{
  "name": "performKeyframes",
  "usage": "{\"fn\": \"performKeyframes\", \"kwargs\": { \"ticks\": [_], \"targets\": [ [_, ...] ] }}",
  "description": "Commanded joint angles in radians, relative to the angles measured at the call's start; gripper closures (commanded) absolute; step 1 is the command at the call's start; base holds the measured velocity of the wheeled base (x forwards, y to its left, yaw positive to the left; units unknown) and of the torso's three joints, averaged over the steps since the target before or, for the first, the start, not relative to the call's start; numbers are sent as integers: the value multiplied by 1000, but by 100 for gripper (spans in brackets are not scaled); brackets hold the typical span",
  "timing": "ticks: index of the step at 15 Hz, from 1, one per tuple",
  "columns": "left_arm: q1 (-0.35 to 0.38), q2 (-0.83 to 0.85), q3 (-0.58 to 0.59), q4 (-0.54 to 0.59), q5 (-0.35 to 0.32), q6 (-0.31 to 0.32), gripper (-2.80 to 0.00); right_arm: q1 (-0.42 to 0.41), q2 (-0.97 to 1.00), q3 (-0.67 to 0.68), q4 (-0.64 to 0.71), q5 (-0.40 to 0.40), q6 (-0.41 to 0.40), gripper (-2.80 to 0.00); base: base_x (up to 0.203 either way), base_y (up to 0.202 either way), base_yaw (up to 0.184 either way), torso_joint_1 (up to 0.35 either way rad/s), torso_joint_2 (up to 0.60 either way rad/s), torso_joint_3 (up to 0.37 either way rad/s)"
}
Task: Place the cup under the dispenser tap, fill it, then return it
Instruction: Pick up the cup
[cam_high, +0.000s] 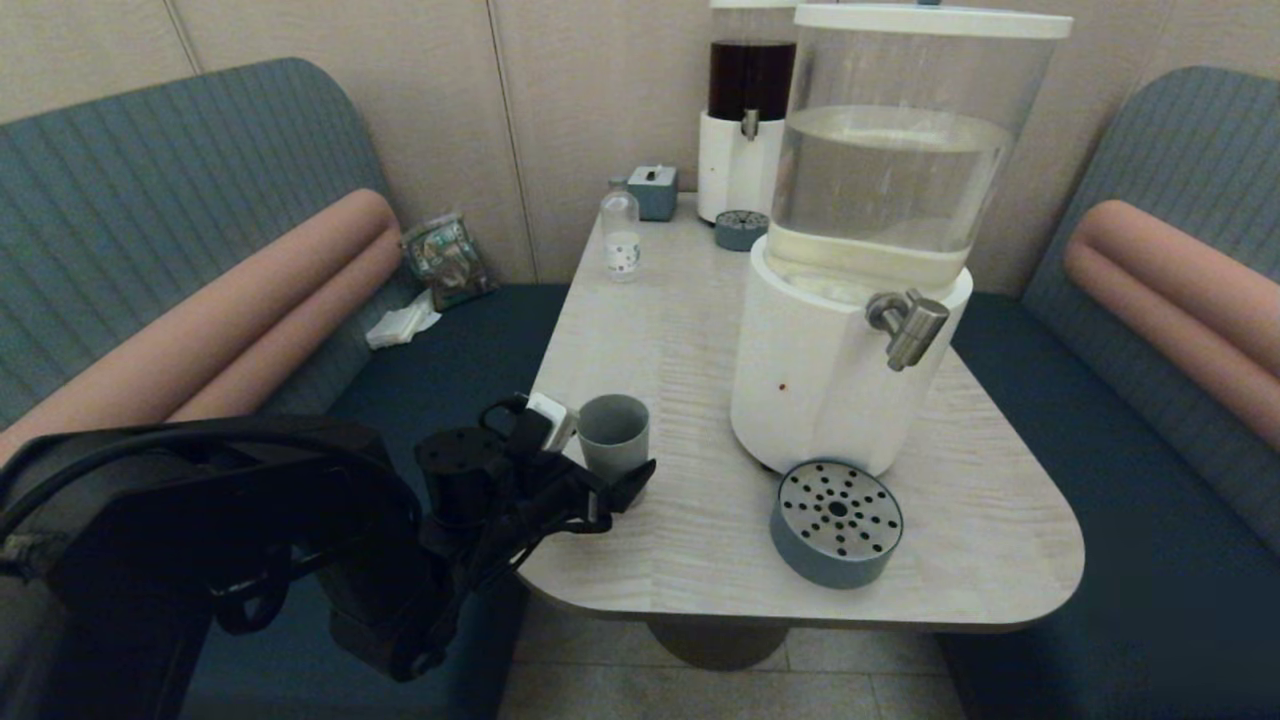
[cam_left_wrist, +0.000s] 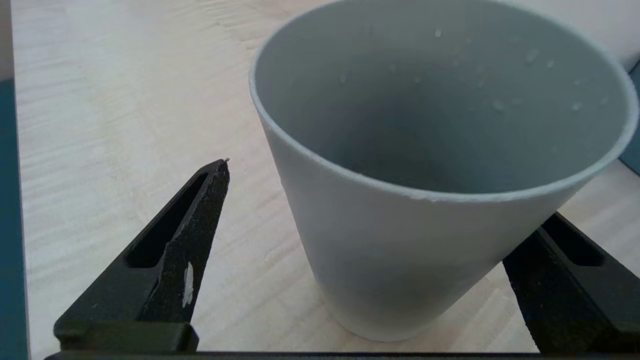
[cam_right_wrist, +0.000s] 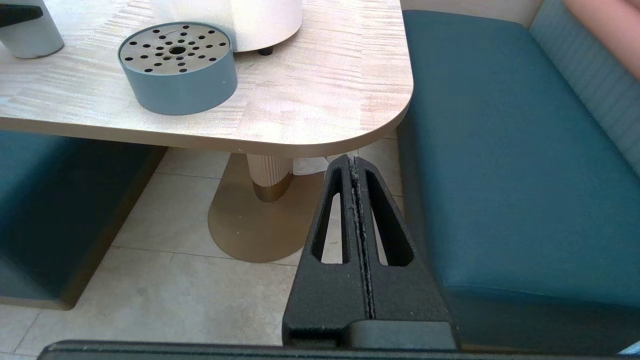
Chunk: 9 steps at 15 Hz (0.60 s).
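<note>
Because the small grey-blue tapered plastic cup stands upright near the left front edge of the pale wood-grain surface, well apart from the brushed-steel dispenser tap on the big white-based dispenser with the clear tank, you will have to carry it across to the round blue drip tray with the perforated steel top; from the head view your left end effector sits just in front of it at the surface's edge. In the left wrist view the cup stands between your spread fingers, one well clear of the wall and the other low behind it, contact uncertain. It looks light, stiff and smooth, with droplets inside, so I would close around the lower or middle wall, squarely, since the taper could let it slip downward once full. In the right wrist view your right end effector hangs pressed together below the surface's corner, beside the teal bench seat.
</note>
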Motion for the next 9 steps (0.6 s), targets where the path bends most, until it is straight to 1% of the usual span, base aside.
{"fn": "performKeyframes", "kwargs": {
  "ticks": [1,3,6,9],
  "targets": [
    [0,2,1,-8,1,0,-280,0,0,0,0,0,0,0,0,0,0,0,0,0],
    [0,-4,1,-8,2,0,-280,0,0,0,0,0,0,0,0,0,0,0,0,0],
    [0,-15,1,-8,37,0,-280,0,0,0,0,0,0,0,0,0,0,0,0,0],
    [0,-36,5,-8,37,0,-280,-1,0,0,0,0,0,0,0,0,0,0,0,0]
  ]
}}
